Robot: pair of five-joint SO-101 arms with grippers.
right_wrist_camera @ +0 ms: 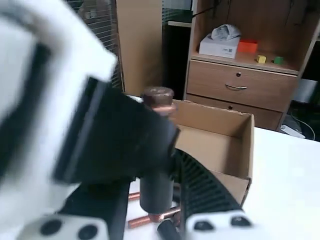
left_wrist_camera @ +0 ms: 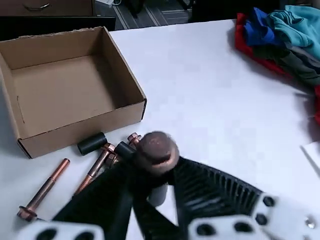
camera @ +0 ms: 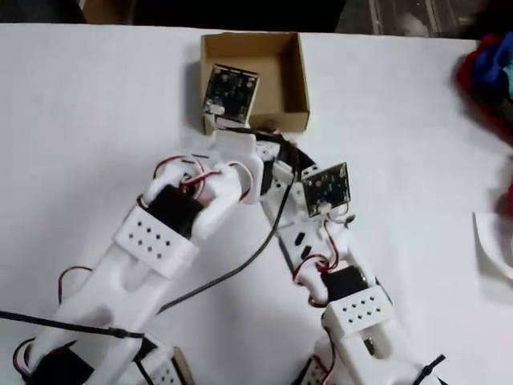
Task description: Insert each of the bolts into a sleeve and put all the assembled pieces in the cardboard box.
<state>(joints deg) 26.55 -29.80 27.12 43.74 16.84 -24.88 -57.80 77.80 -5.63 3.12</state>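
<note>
The white tabletop (camera: 96, 96) carries an open cardboard box (left_wrist_camera: 80, 127) near its far edge. Just before the box's near wall lie a short black sleeve (left_wrist_camera: 92, 143), a copper bolt (left_wrist_camera: 96, 167) touching it, and another bolt (left_wrist_camera: 44, 189) lying apart. Well off to the right sits a heap of coloured cloth (left_wrist_camera: 285, 45), and nearer lies a curved white thing (camera: 490, 241), perhaps a plate.

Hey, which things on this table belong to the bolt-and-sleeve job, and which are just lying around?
Job: cardboard box, loose bolts, loose sleeve, held bolt, held sleeve.
Lying about: heap of clothes, white object.
</note>
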